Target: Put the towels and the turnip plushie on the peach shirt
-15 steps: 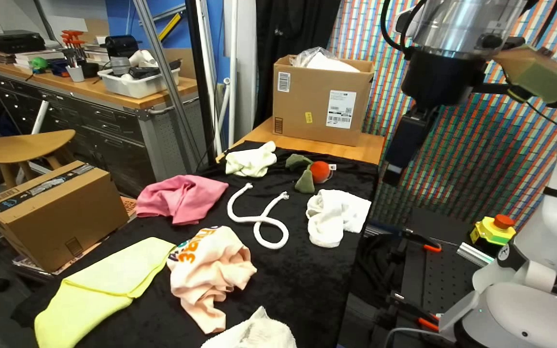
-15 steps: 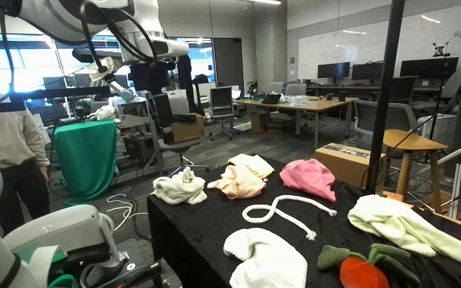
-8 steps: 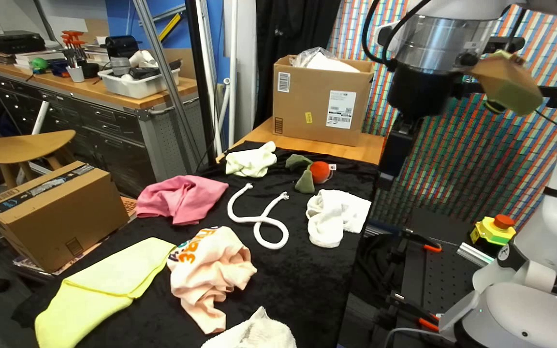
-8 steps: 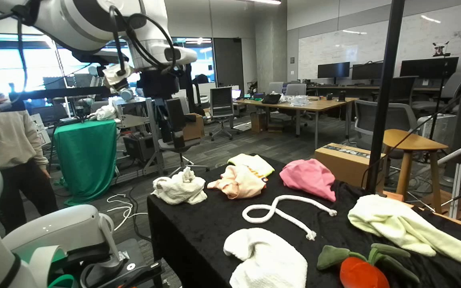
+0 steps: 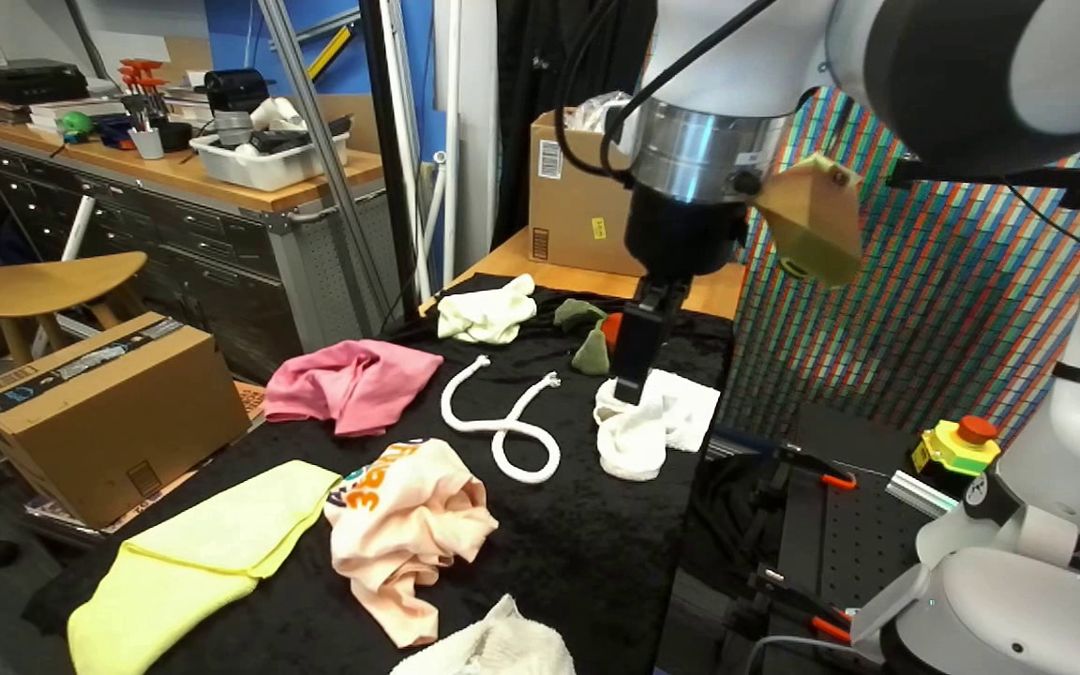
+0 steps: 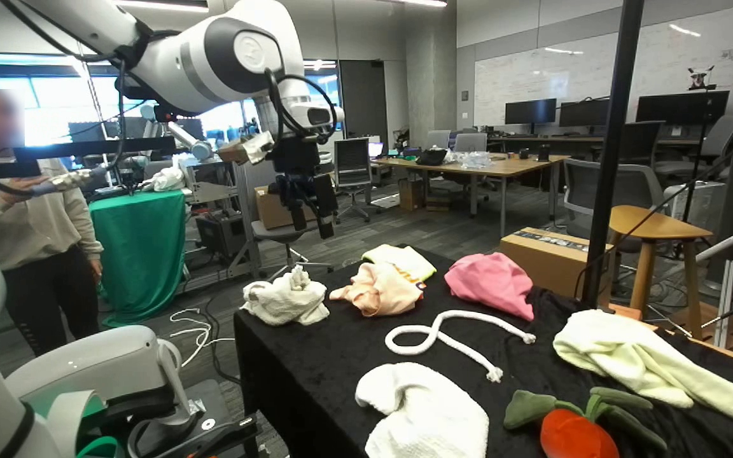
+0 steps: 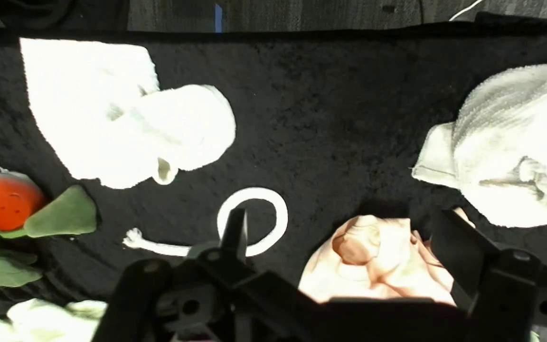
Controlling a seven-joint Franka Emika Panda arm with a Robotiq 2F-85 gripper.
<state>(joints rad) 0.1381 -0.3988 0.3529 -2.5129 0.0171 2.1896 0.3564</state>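
Observation:
The peach shirt (image 5: pixel 409 525) lies crumpled on the black-covered table; it also shows in the wrist view (image 7: pixel 373 261). The red turnip plushie (image 6: pixel 576 436) with green leaves lies at the far end, partly behind my gripper in an exterior view (image 5: pixel 593 352). A white towel (image 7: pixel 93 109) lies near it, another white towel (image 7: pixel 515 156) beside the shirt. A pale green towel (image 5: pixel 488 312), a pink cloth (image 5: pixel 352 384) and a yellow towel (image 5: pixel 193 553) lie along the other side. My gripper (image 7: pixel 342 211) is open and empty, high above the table; it also shows in an exterior view (image 6: pixel 313 228).
A white rope (image 6: pixel 430 337) lies looped mid-table between the cloths. A large cardboard box (image 5: pixel 587 202) stands behind the table's far end, and another box (image 5: pixel 109 412) beside it. A black post (image 6: pixel 611 152) rises at the table's edge. A person (image 6: pixel 42 210) stands behind the robot.
My arm has swung in over the table and come lower, toward the near white towel and the plushie in an exterior view. The cloths, rope and plushie have not moved.

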